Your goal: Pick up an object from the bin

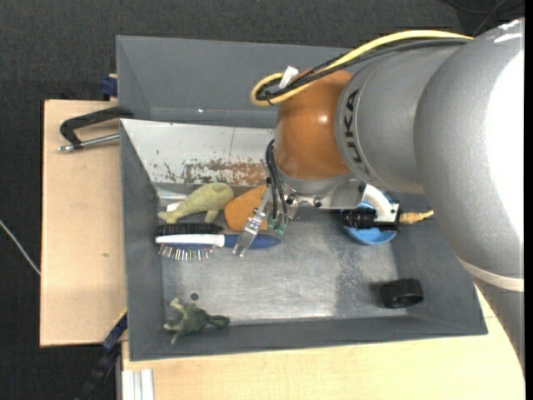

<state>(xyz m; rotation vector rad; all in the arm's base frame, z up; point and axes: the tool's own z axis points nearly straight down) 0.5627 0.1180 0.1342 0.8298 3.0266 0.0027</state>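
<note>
My gripper (262, 232) hangs low over the left middle of the bin, open, with one silver fingertip (246, 242) touching down beside a hairbrush (193, 242). The brush has black bristles and a white and blue handle whose blue end lies under the fingers. Just behind the fingers sits an orange rounded thing (240, 211), partly hidden by the gripper. A pale yellow-green soft toy (202, 200) lies left of it against the back wall. Nothing is lifted between the fingers.
A small green toy figure (191, 319) lies at the front left corner. A black block (398, 292) rests at the front right. A blue round thing (371, 230) sits under the arm's wrist at the right.
</note>
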